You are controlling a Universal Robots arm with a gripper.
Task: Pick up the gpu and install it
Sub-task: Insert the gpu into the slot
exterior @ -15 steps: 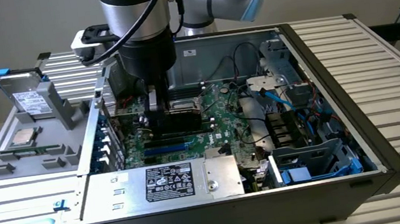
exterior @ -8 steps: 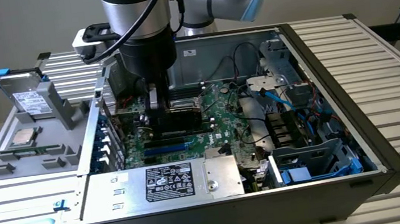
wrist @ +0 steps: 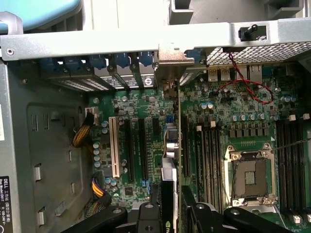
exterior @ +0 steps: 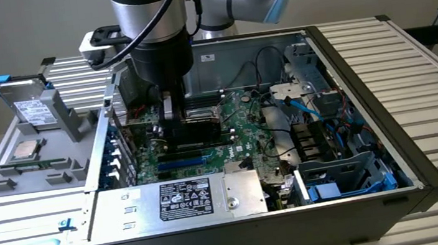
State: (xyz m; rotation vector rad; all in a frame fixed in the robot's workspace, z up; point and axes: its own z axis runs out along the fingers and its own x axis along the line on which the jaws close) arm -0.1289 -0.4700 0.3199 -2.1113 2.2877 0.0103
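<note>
In the exterior view I am watching the arm (exterior: 151, 18) reaching straight down into the open computer case (exterior: 371, 100). Its gripper (exterior: 173, 119) is hanging over the green motherboard (exterior: 242, 135), at about ten o'clock from the case's middle. The graphics card (exterior: 197, 130) is showing as a dark block at the fingers, low over the board. Room is tightest toward nine o'clock, where the case's slotted wall is standing near the gripper. Toward three o'clock, cables and the drive cage (exterior: 347, 179) are crowding the far side. At six o'clock the power supply (exterior: 178, 199) is bounding the board. Outside the case, at nine o'clock, a grey tray (exterior: 37, 176) is lying well apart.

In the wrist view I am looking along the graphics card (wrist: 170, 141). It is standing on edge between the two black fingers (wrist: 148, 218), which are clamping it from both sides. Its metal bracket (wrist: 172, 60) is sitting at the rear frame rail (wrist: 97, 43), among the blue slot clips. Black slots are running just beside the card on both sides. The white slot (wrist: 115, 145) and the processor socket (wrist: 250, 177) are lying further off, on opposite sides. I cannot tell whether the card's lower edge is touching its slot.
</note>
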